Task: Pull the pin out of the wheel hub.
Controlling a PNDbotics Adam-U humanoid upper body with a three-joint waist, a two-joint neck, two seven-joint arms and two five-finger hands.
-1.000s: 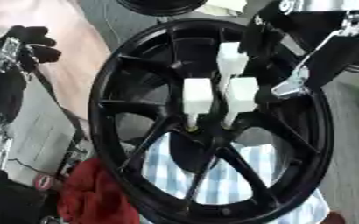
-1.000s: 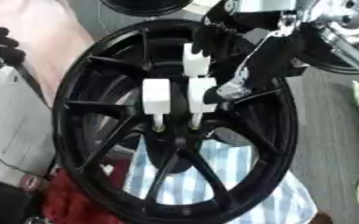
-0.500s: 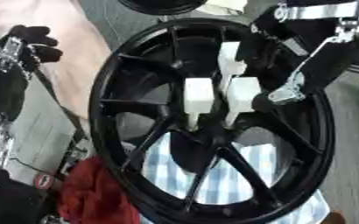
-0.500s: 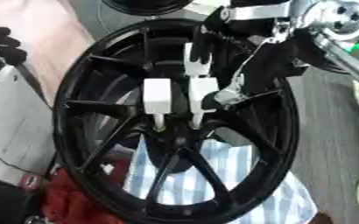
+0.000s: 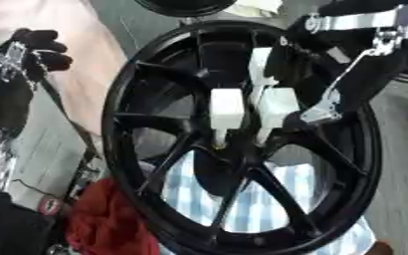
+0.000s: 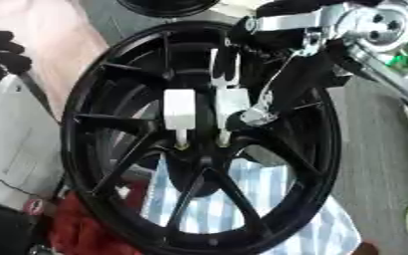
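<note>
A black spoked wheel hub (image 5: 155, 74) fills both views and lies on a checked cloth. Two white block-headed pins stand side by side in its centre, the left pin (image 5: 227, 110) and the right pin (image 5: 275, 107). A third white piece (image 5: 259, 62) shows just above them, partly covered by a black finger. My right hand (image 5: 347, 74) reaches in from the upper right. Its fingers are at the third white piece, with only the thumb against the right pin's right side. My left hand (image 5: 38, 47) stays at the upper left, off the wheel, its black fingers curled on nothing.
A blue-and-white checked cloth (image 5: 273, 199) shows through the lower spokes. A red cloth (image 5: 103, 224) lies at the lower left. Another black wheel (image 5: 186, 6) sits at the top edge. Grey floor (image 5: 403, 164) runs along the right.
My right hand has come down a little and closer onto the right pin. The right pin's head has tilted a little; the left pin and the left hand have not visibly moved.
</note>
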